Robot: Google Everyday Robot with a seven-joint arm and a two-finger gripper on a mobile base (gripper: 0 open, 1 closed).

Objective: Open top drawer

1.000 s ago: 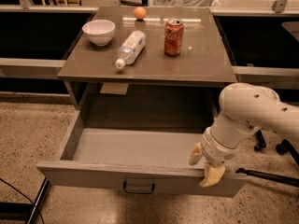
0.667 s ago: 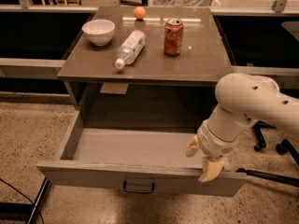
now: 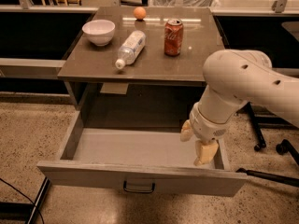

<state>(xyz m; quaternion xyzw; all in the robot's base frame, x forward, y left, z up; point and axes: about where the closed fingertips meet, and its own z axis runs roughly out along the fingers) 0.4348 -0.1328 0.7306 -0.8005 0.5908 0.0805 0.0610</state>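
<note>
Already open: the top drawer (image 3: 126, 148) stands pulled far out from under the surface (image 3: 154, 66), its plain gray inside bare.
Its black handle (image 3: 138, 187) sits centred on the front face, down and to the left of the gripper (image 3: 192, 149). The gripper hangs above the drawer's right end, just behind that front, and its fingers (image 3: 205, 152) are parted and hold nothing. Any further pull would run toward the camera, across the drawer's left-right length; little seems left to do.
</note>
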